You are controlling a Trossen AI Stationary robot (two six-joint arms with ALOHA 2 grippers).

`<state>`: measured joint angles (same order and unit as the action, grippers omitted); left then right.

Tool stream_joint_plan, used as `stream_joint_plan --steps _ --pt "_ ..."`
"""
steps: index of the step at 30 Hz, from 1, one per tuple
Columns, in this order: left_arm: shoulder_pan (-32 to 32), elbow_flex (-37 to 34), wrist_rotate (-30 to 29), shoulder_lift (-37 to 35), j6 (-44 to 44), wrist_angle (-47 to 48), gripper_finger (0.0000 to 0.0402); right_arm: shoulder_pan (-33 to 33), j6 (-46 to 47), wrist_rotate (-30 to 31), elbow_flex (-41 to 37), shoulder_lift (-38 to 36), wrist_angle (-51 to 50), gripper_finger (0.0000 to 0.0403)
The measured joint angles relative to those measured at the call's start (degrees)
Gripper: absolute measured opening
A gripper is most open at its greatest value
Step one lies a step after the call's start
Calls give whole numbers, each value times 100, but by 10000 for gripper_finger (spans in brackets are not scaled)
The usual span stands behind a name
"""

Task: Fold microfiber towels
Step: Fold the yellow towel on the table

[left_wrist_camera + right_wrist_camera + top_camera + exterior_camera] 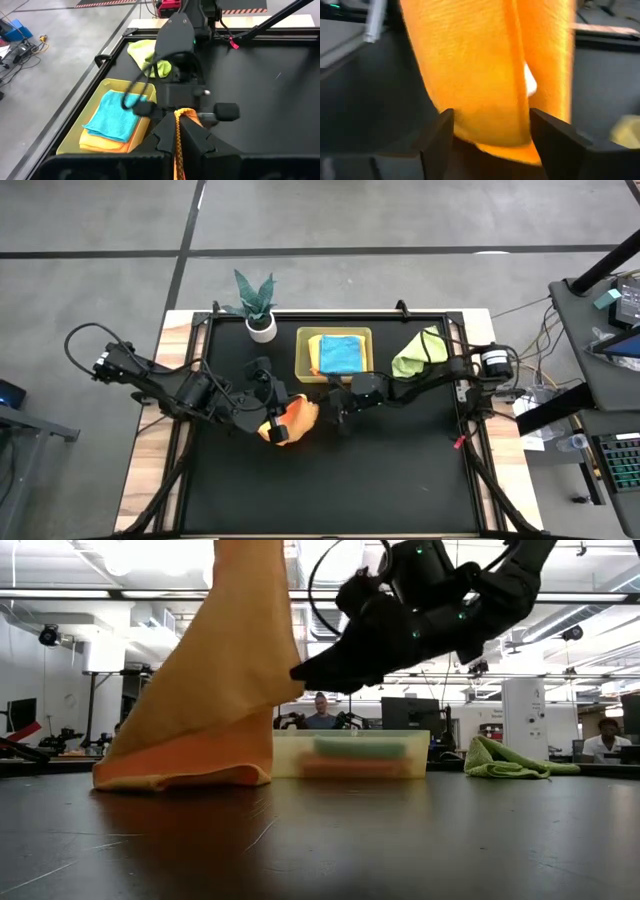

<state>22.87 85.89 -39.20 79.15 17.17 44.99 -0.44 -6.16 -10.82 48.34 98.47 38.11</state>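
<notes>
An orange-yellow microfiber towel (235, 650) hangs from my left gripper (177, 125), which is shut on it left of the table's middle (272, 426). My right gripper (490, 135) stands open close beside the towel on its right (338, 410). Its fingers are level, on either side of the hanging cloth (485, 75). A teal blue towel (340, 352) lies on an orange one (107, 144) inside the yellow-green bin (304, 358). A lime green towel (420, 352) lies crumpled on the table to the right of the bin. My left gripper pinches a bunched strip of the orange towel's top (178, 131) between its two fingers, coming from the table's left and slanting down. The towel hangs below the fingers in a slack drape, and its lower end (180, 776) lies folded on the table. My right gripper has the hanging cloth between its open fingers (440, 137), but I cannot tell whether they touch it.
A small potted plant (258, 308) stands at the far edge, left of the bin. The black tabletop (330, 490) stretches bare toward the near edge. Beyond the table, people sit at desks in the room (320, 712).
</notes>
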Motion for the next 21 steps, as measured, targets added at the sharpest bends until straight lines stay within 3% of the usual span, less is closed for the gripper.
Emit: stream_joint_plan --steps 5,12,17,21 --pt "0 0 22 0 -2 45 0 3 -99 -167 118 -55 -232 186" --pt "0 -2 70 0 4 59 0 45 -221 -648 110 -494 -917 27" --pt "0 -25 235 0 53 63 0 278 -212 -675 96 -933 -1443 9" --pt "0 -46 675 -8 195 91 0 533 -391 -12 193 -1689 -2569 8"
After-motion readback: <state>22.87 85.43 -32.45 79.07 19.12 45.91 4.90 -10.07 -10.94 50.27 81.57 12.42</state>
